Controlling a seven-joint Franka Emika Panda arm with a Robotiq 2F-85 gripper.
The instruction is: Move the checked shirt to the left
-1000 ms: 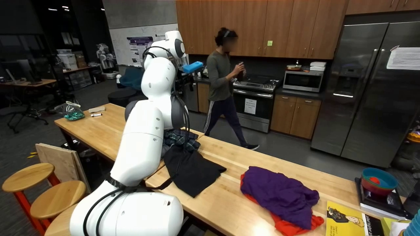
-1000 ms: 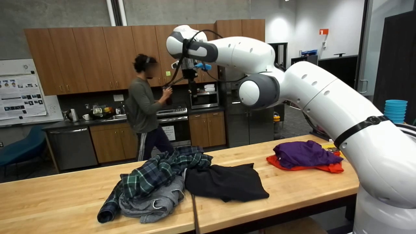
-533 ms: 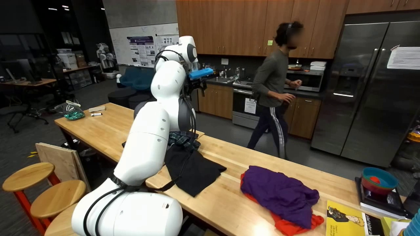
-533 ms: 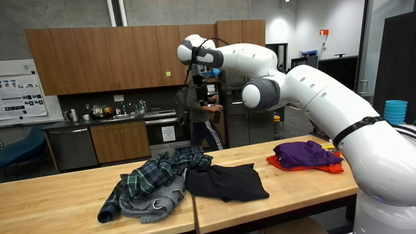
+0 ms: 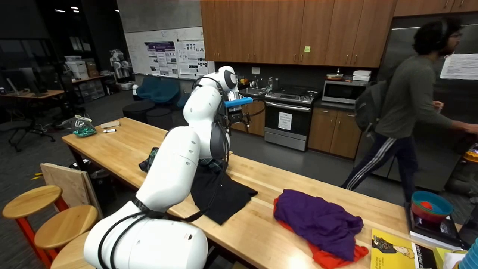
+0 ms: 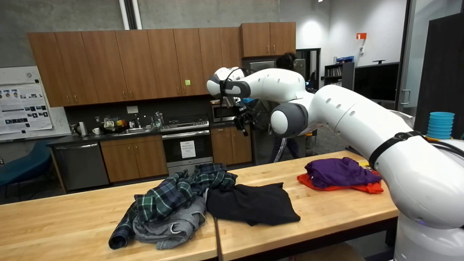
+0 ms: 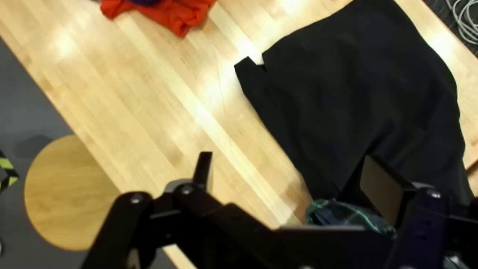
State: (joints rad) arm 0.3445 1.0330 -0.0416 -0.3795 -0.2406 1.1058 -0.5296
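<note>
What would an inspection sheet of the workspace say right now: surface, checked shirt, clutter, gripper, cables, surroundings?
Surface: wooden tabletop, a dark seam across it.
Job's things: checked shirt crumpled, heaped with a grey cloth, meeting the black cloth.
Clutter: purple cloth atop a red cloth; yellow book.
Grippers: the one gripper open, nothing held, above the tabletop.
Cables: black cable bundle hangs from the arm, passing before the black cloth in an exterior view; contact unclear.
Surroundings: person mid-stride by the refrigerator; wooden stools beside the tabletop.

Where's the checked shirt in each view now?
In an exterior view: checked shirt, left of centre, partly behind the arm.
In an exterior view: checked shirt, below and left of centre.
Wrist view: checked shirt, small patch low, right of centre.
Shared landmark: black cloth, next to it in all three.
</note>
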